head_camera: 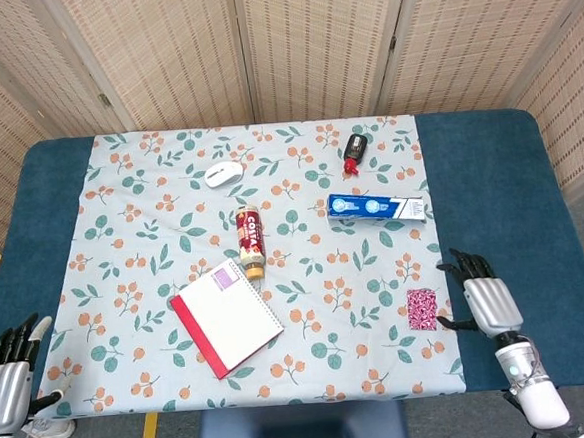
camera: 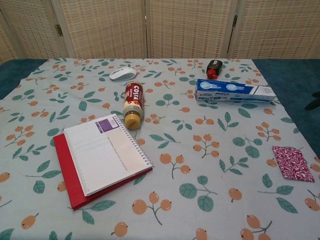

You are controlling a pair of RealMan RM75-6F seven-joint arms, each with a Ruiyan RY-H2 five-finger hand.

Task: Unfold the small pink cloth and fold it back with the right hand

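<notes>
The small pink patterned cloth lies flat as a neat folded rectangle near the right edge of the floral tablecloth that covers the blue worktop. The robot's right hand sits just beside it on the blue surface, fingers spread and holding nothing, apart from the cloth. Judging by the tidy shape and the freed hand, the folding looks finished or nearly so, with little left but to draw the arm clear. The left hand hovers at the near left corner, fingers apart and empty. Well away from the cloth lie a red spiral notebook, a brown drink bottle on its side, a blue toothpaste box, a white computer mouse and a small red-capped dark bottle; none crowds the cloth.
</notes>
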